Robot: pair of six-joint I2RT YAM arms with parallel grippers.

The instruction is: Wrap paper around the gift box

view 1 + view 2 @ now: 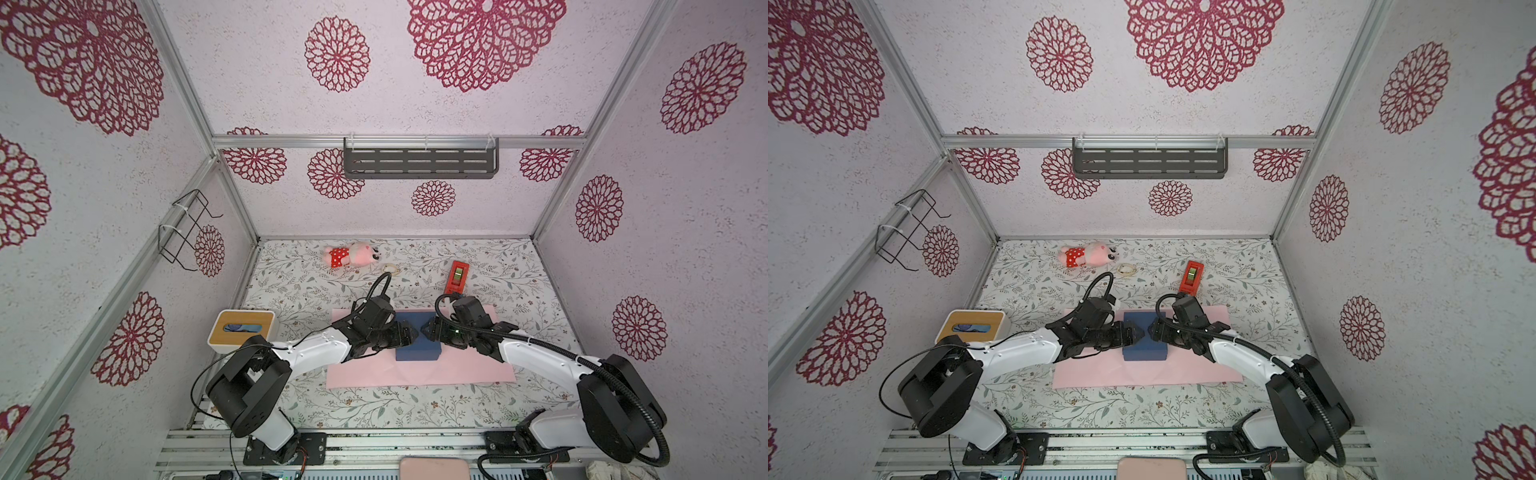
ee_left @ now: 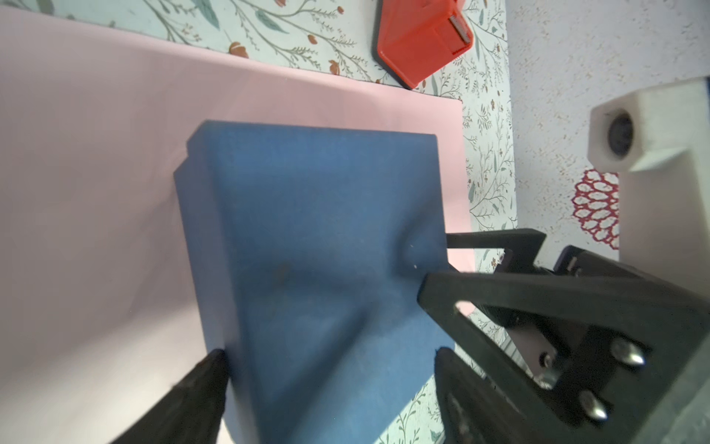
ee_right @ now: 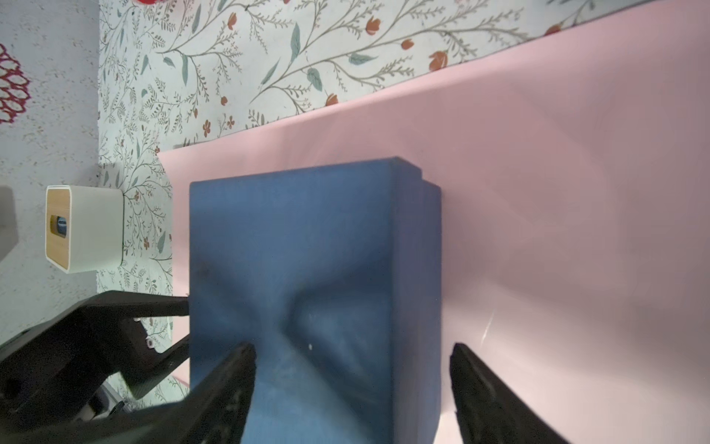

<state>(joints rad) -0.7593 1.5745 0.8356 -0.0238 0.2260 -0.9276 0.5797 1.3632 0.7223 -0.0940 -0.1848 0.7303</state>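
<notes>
The navy-blue gift box (image 1: 417,352) (image 1: 1144,354) stands on the middle of the pale pink paper (image 1: 415,374) (image 1: 1142,376), which lies flat on the floral table. My left gripper (image 1: 412,333) (image 1: 1139,332) reaches over the box from the left. From the right comes my right gripper (image 1: 426,328) (image 1: 1153,328), and the two sets of tips nearly meet above the box top. In the left wrist view the left gripper (image 2: 330,353) is open, its jaws straddling the box (image 2: 307,250). In the right wrist view the right gripper (image 3: 353,346) is open over the box (image 3: 307,238), holding nothing.
A white tissue box with a wooden top (image 1: 241,330) stands left of the paper. A red tape dispenser (image 1: 457,276) lies just behind the paper's far right corner. A pink plush toy (image 1: 351,254) and a small ring (image 1: 390,268) lie near the back wall. A pink pad (image 1: 434,467) sits at the front rail.
</notes>
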